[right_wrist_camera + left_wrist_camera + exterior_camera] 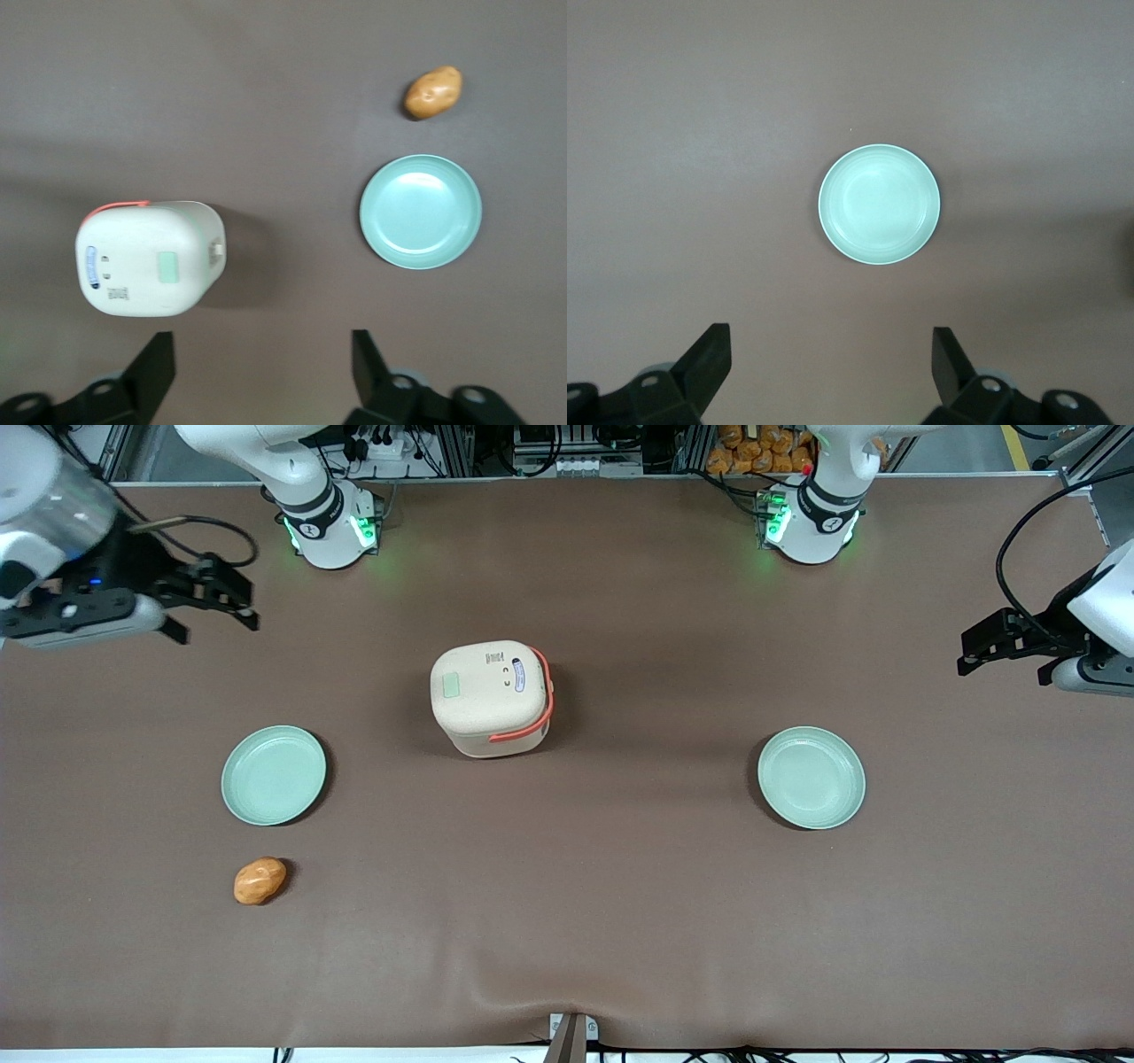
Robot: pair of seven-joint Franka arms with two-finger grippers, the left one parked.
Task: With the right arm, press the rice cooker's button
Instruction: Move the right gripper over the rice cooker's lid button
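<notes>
A: Where is the rice cooker (493, 698) now?

B: It stands upright in the middle of the brown table (620, 921), lid closed, with the orange-red handle (537, 707) lying around the lid edge. The button (451, 685), a small pale green rectangle, is on the lid top, on the part toward the working arm's end.

A: And the right arm (53, 531)?

B: It is raised at its own end of the table, well apart from the cooker. Its gripper (221, 602) hangs in the air with the two fingers spread wide and nothing between them; the wrist view shows it clearly.

A: What else is on the table?

B: One pale green plate (273, 775) lies nearer to the front camera than the gripper. A small orange-brown object (260, 880), perhaps a potato, lies nearer still. A second green plate (811, 777) lies toward the parked arm's end.
</notes>
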